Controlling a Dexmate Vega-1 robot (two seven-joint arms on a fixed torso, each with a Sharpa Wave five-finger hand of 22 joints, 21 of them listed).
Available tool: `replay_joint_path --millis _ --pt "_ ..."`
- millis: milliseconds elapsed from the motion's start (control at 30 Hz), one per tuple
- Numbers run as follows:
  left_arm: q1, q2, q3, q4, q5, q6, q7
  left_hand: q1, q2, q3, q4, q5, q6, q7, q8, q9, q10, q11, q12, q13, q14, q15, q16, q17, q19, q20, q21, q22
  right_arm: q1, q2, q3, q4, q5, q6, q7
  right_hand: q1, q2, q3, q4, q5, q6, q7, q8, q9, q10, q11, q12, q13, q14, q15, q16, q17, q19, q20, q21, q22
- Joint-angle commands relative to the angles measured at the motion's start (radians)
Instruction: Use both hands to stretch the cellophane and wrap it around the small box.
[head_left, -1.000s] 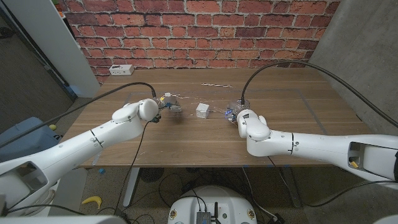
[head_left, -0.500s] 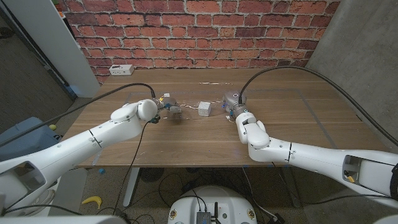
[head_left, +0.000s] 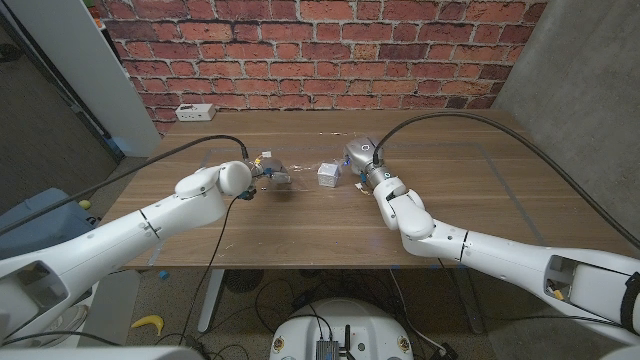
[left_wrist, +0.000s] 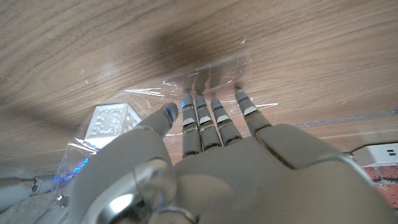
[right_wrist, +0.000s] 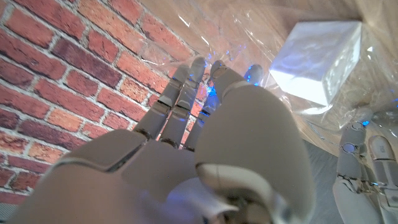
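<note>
My left hand has its fingers pressed side by side on the cellophane, thumb alongside, so it holds the film down on the wooden table. The small box sits mid-table under the film, embossed with marks I cannot read. Just beside the box, my right hand has its fingers together, gathering cellophane. A white power strip lies well away from the box.
</note>
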Motion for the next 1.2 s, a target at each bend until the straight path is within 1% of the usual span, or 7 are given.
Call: replay_joint_path --millis 33,200,500,667,867,1067,1200 --pt "0.017 0.013 -0.012 -0.014 -0.014 0.001 0.012 -0.012 -0.001 0.005 0.006 -0.001 -0.005 0.006 0.005 0.001 -0.004 0.003 0.004 0.003 -0.004 -0.015 0.002 -0.001 -0.003 -0.001 -0.007 0.001 -0.016 0.036 0.063 0.050 -0.160 0.156 -0.006 0.016 0.002 -0.008 0.001 0.001 0.010 -0.001 -0.004 0.003 0.009 -0.002 0.001 0.004 -0.004 -0.159 -0.002 0.002 -0.002 -0.030 0.008 0.003" --pt "0.026 0.017 -0.018 -0.018 -0.021 0.002 0.020 -0.017 -0.002 0.005 0.009 -0.001 -0.007 0.008 0.005 0.001 -0.004 0.004 0.005 0.003 -0.004 -0.014 0.002 -0.001 -0.004 -0.001 -0.007 0.001 -0.004 0.053 0.076 0.076 -0.190 0.222 -0.010 0.019 0.003 -0.013 0.001 0.002 0.011 0.000 -0.009 0.002 0.012 -0.003 -0.002 0.004 -0.003 -0.159 -0.004 0.001 -0.003 -0.031 0.013 0.002" --pt "0.034 0.018 -0.025 -0.016 -0.035 -0.002 0.032 -0.024 -0.003 0.006 0.014 -0.002 -0.007 0.009 0.006 0.001 -0.005 0.003 0.006 0.003 -0.004 -0.014 0.002 -0.002 -0.005 -0.001 -0.008 0.001 0.031 0.101 0.078 0.138 -0.222 0.313 -0.019 0.022 0.004 -0.020 0.001 0.003 0.010 -0.001 -0.018 0.002 0.014 -0.005 -0.006 0.003 -0.001 -0.159 -0.007 0.000 -0.004 -0.032 0.019 0.001" --pt "0.033 0.016 -0.025 -0.007 -0.040 -0.007 0.035 -0.029 -0.003 0.007 0.018 -0.002 -0.008 0.009 0.006 0.000 -0.005 0.004 0.006 0.003 -0.004 -0.014 0.002 -0.002 -0.005 -0.001 -0.008 0.001 0.056 0.130 0.061 0.173 -0.246 0.350 -0.015 0.023 0.005 -0.023 0.001 0.004 0.011 -0.002 -0.021 0.002 0.014 -0.005 -0.009 0.003 0.000 -0.159 -0.008 -0.001 -0.006 -0.033 0.022 0.001" --pt "0.029 0.014 -0.026 0.006 -0.048 -0.012 0.038 -0.034 -0.004 0.008 0.021 -0.003 -0.009 0.008 0.006 0.000 -0.006 0.004 0.007 0.002 -0.003 -0.014 0.002 -0.002 -0.005 -0.001 -0.008 0.001 0.088 0.158 0.032 0.203 -0.273 0.387 0.027 0.025 0.006 -0.025 0.000 0.004 0.012 0.001 -0.025 0.002 0.015 -0.004 -0.012 0.003 0.000 -0.159 -0.011 -0.001 -0.006 -0.031 0.026 0.000" --pt "0.025 0.011 -0.027 0.020 -0.056 -0.020 0.039 -0.038 -0.004 0.009 0.023 -0.003 -0.009 0.009 0.006 0.000 -0.006 0.005 0.007 0.002 -0.003 -0.013 0.002 -0.003 -0.005 -0.001 -0.008 0.001 0.103 0.182 0.020 0.234 -0.259 0.428 0.021 0.027 0.007 -0.029 0.001 0.004 0.010 0.002 -0.032 0.002 0.014 0.000 -0.015 0.003 -0.001 -0.159 -0.014 -0.003 -0.008 -0.031 0.030 0.000" --pt "0.020 0.010 -0.024 0.028 -0.059 -0.027 0.038 -0.042 -0.005 0.010 0.025 -0.004 -0.010 0.009 0.007 0.000 -0.006 0.004 0.008 0.002 -0.003 -0.013 0.002 -0.003 -0.006 -0.001 -0.008 0.001 0.119 0.208 0.013 0.274 -0.234 0.457 0.011 0.028 0.008 -0.031 0.001 0.004 0.010 0.000 -0.035 0.003 0.013 -0.001 -0.018 0.004 0.000 -0.159 -0.016 -0.003 -0.009 -0.031 0.032 -0.001"
